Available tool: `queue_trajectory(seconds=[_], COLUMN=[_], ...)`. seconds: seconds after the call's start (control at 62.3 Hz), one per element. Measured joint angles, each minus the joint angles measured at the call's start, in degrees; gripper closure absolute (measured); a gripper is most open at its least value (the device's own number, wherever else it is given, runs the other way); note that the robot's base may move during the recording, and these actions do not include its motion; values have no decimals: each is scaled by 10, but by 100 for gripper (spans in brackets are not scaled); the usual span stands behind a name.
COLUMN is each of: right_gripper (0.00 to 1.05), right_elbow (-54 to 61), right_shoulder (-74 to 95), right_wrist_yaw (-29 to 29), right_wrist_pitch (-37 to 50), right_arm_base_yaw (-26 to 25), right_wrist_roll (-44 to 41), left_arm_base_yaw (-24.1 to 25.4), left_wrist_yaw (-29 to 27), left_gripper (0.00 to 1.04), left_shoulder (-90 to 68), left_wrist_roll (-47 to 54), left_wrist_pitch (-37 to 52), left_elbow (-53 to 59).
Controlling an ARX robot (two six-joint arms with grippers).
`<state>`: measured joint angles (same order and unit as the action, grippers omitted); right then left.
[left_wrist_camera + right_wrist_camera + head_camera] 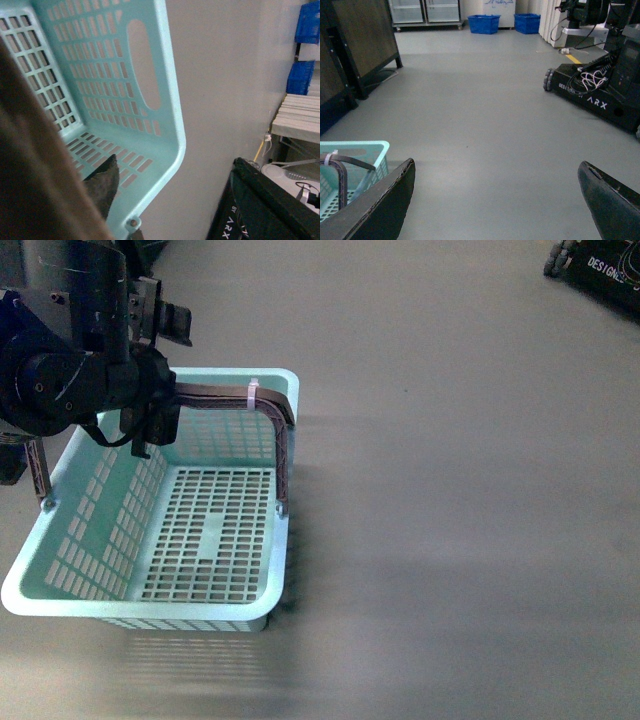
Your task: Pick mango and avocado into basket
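The light teal basket [215, 535] hangs tilted above the grey floor in the front view, and its slotted inside holds nothing. My left gripper [150, 410] is open, and the basket hangs from it by its brown ribbed handle [225, 395], close to a white zip tie [252, 392]. In the left wrist view the basket [150, 130] fills only the left part of the frame, and two dark fingertips show wide apart. My right gripper [495, 200] is open above bare floor, with nothing between its fingers [380, 210]; a corner of the basket [355, 167] shows beside it. The mango and the avocado are out of view.
A black wheeled ARX robot base [600, 85] stands on the floor to one side; its corner shows in the front view [595, 270]. Blue crates [485, 22] and dark cabinets [355, 45] line the far side of the room.
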<state>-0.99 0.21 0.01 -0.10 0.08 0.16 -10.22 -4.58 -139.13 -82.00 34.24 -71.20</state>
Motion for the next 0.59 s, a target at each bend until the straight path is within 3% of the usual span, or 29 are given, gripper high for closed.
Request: queue_trajectory(seconds=[0.128, 0.193, 0.418, 0.594], right_gripper=[9, 9, 9, 9], right_elbow=[0, 0, 0, 0], right_shoulder=[0, 0, 0, 0], right_wrist_yaw=[0, 0, 0, 0], right_wrist_pitch=[0, 0, 0, 0], right_arm_base_yaw=[0, 0, 0, 0], right_wrist_roll=[0, 0, 0, 0], left_arm_base_yaw=[0, 0, 0, 2], left_wrist_yaw=[-6, -4, -6, -5], left_gripper=[66, 72, 73, 73], left_shoulder=[-6, -6, 29, 188], left_wrist_roll=[-25, -30, -38, -63], left_wrist_pitch=[-29, -32, -28, -22], left_elbow=[-15, -19, 24, 159])
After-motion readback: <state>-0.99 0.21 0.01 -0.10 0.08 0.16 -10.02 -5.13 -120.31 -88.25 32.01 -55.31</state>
